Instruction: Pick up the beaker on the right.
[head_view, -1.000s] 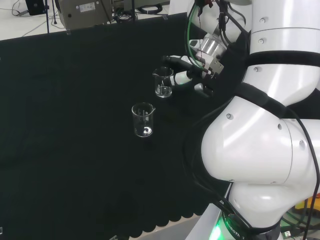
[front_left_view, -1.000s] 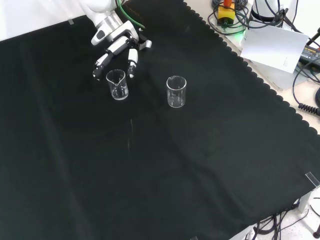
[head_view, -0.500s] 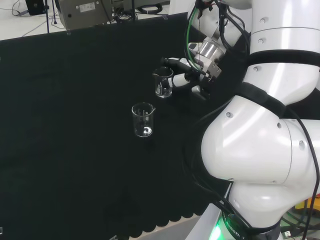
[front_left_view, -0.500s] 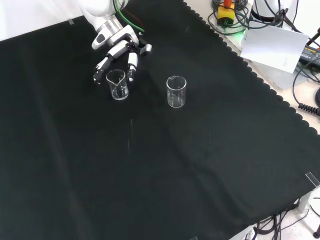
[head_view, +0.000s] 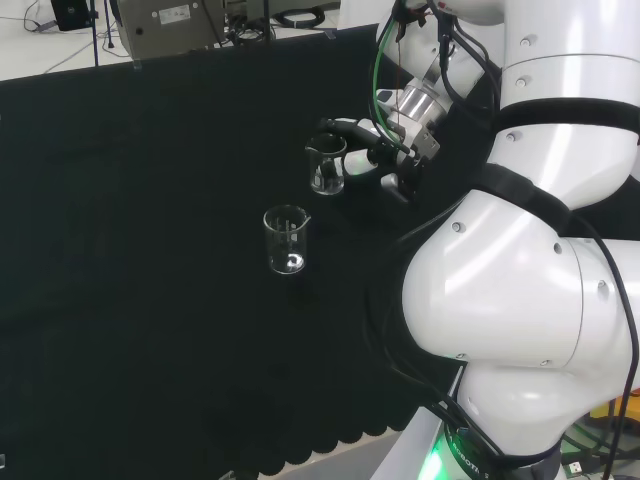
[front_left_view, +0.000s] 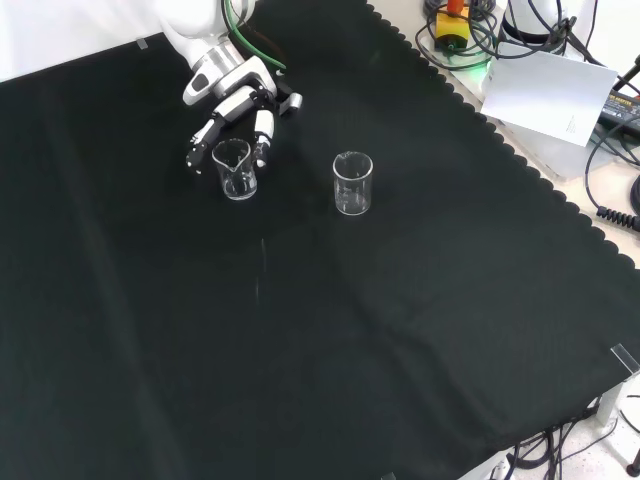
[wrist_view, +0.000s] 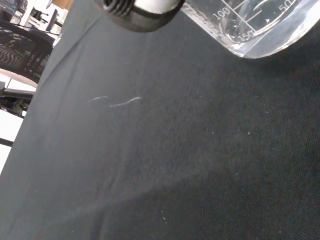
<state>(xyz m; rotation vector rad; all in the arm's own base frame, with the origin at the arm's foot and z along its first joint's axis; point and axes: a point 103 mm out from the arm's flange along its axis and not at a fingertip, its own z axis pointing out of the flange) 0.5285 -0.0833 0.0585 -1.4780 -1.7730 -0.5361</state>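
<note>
On the black worktop (front_left_view: 420, 300), your target beaker (front_left_view: 235, 168) stands upright toward the right in the head view, and your robot hand (front_left_view: 240, 100) cups it from behind, fingers (front_left_view: 262, 130) spread either side, not yet closed. The other beaker (front_left_view: 352, 183) stands well apart.

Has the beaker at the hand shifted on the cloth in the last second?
No. The beaker stands at the same distance left of the other beaker in the front view; the hand flanks it.

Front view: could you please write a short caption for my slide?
The hand reaches around one glass beaker on the black cloth, fingers on either side, while a second beaker stands apart.
</note>
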